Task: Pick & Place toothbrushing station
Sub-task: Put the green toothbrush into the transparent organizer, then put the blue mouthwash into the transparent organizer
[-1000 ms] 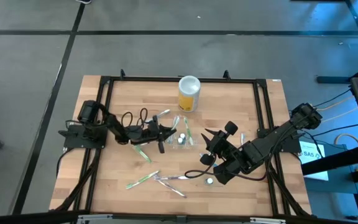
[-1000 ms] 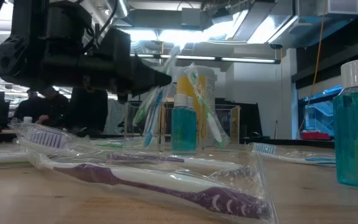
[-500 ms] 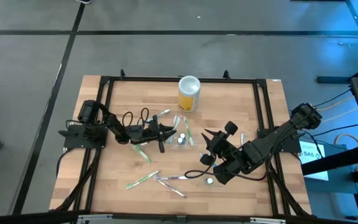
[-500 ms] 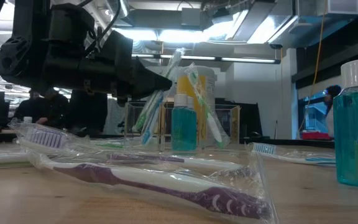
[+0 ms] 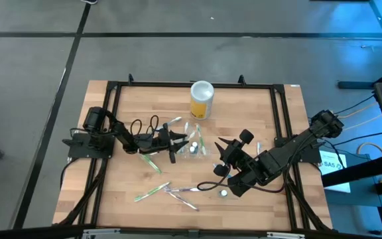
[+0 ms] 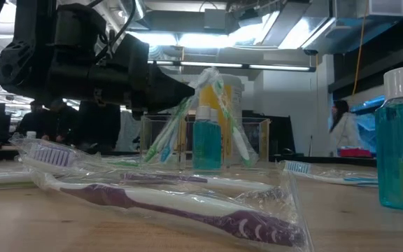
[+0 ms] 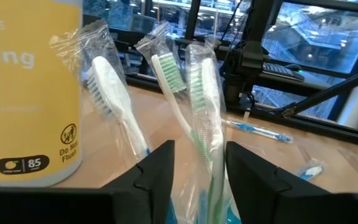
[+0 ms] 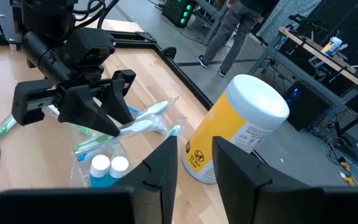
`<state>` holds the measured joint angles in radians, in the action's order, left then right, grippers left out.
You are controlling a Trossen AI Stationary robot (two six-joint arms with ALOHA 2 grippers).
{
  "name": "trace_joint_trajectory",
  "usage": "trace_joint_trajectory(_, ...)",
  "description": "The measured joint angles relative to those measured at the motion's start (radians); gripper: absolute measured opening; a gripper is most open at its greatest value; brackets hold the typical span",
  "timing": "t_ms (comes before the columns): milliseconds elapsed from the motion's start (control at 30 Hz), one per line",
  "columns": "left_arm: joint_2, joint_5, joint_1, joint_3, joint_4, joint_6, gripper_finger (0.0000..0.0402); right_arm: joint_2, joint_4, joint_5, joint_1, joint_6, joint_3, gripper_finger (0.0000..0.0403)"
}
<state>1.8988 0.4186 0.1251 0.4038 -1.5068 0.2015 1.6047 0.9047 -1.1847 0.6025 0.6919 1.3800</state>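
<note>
The toothbrushing station [image 5: 195, 149] is a clear container near the table's middle. It holds two small blue bottles [image 8: 104, 167] and several wrapped toothbrushes [image 6: 224, 115] that lean on its rim. My left gripper [image 7: 199, 169] is level at the station's left side [image 5: 176, 141] and open. A wrapped green toothbrush [image 7: 199, 106] stands upright between its fingers. My right gripper [image 8: 194, 155] hovers raised to the station's right [image 5: 221, 145], slightly open and holding nothing. My left gripper has its fingers [image 7: 157, 171] on either side of the wrapped green toothbrush's handle [image 7: 204, 171], coming level from the table's left. I cannot tell whether they touch the wrapper. The brush stands in the station, head up.
A yellow canister with a white lid [image 5: 201, 99] stands just beyond the station. Wrapped toothbrushes [image 5: 152, 191] lie loose on the near part of the table, one of them purple [image 6: 187, 204]. A blue mouthwash bottle [image 6: 401, 143] stands at the near right.
My left gripper has opened without moving away. The wrapped toothbrush it held has sunk and tipped over. Its head is now lower, and it leans in the station among the others.
</note>
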Motion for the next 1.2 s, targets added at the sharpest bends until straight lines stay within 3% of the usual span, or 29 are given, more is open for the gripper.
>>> trace_joint_trajectory(233, 0.000, 0.043, 0.034, 0.000, -0.004, -0.002, 0.0166, 0.000, 0.000, 0.000, 0.000, -0.005, 0.000, 0.0092)
trace_joint_trajectory(467, -0.001, 0.048, 0.068, 0.000, -0.054, -0.091, 0.0167, 0.000, 0.000, 0.000, 0.000, -0.008, 0.000, 0.0078)
trace_joint_trajectory(600, -0.006, 0.101, 0.083, -0.001, -0.058, -0.118, 0.0167, 0.000, 0.000, 0.000, 0.000, -0.022, 0.000, 0.0071)
trace_joint_trajectory(767, -0.006, 0.108, 0.115, -0.001, -0.059, -0.180, 0.0167, 0.000, 0.000, 0.070, 0.000, -0.039, 0.000, 0.0071)
trace_joint_trajectory(900, -0.025, 0.151, 0.158, -0.001, -0.059, -0.266, 0.0167, -0.001, 0.001, 0.124, 0.000, -0.053, 0.000, 0.0091)
trace_joint_trajectory(1067, -0.090, 0.247, 0.218, -0.001, -0.060, -0.429, 0.0167, -0.004, 0.001, 0.192, 0.000, -0.053, 0.000, 0.0144)
trace_joint_trajectory(1200, -0.157, 0.319, 0.266, -0.001, -0.057, -0.530, 0.0167, -0.005, -0.001, 0.317, 0.000, -0.094, 0.000, 0.0189)
